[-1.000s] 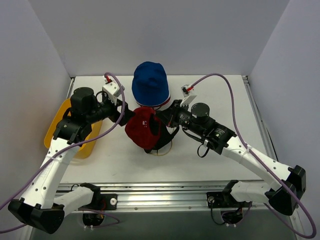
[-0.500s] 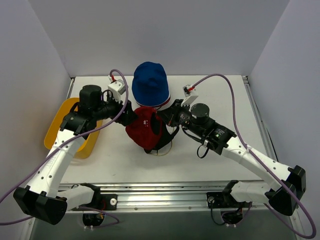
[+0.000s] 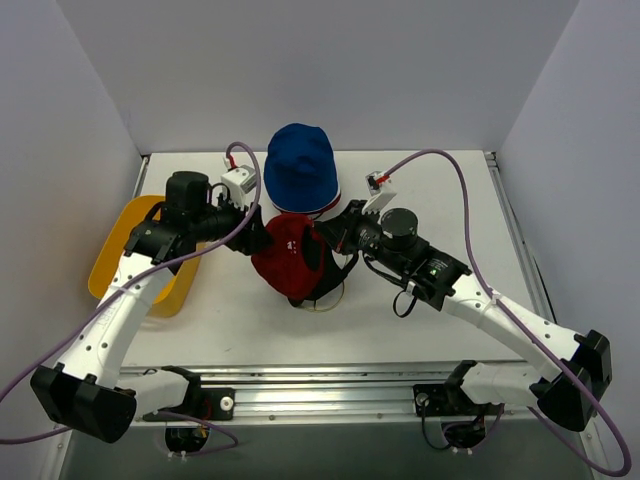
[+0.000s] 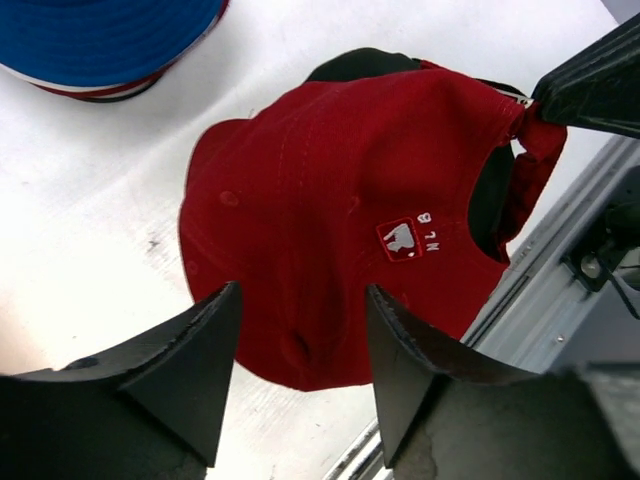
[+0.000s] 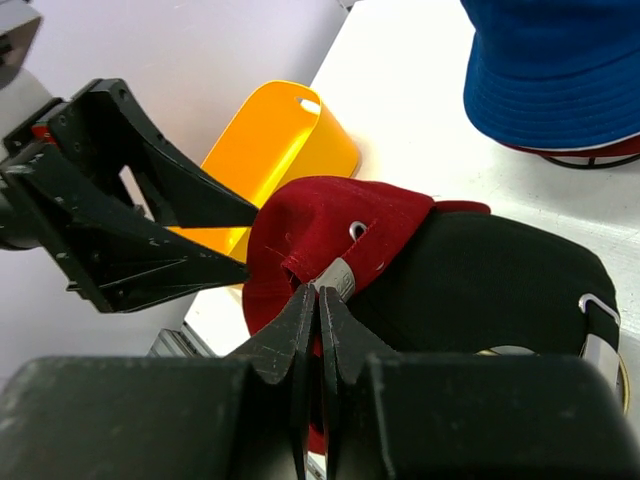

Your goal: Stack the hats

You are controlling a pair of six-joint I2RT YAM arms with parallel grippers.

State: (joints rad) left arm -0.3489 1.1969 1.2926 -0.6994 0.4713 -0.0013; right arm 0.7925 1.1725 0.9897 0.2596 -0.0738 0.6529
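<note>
Pinching the red baseball cap [image 4: 330, 200] by its rear edge, right gripper [image 5: 318, 298] readies it for the blue hat [image 3: 300, 165]; left gripper [image 4: 302, 298] jaws spread, likely to steady.

Red cap [image 3: 285, 262], blue hat [image 3: 300, 165], yellow tub [image 5: 275, 140]

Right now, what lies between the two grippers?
The red baseball cap lies there; the top view shows it between the open left gripper and the right gripper, which pinches its edge.
</note>
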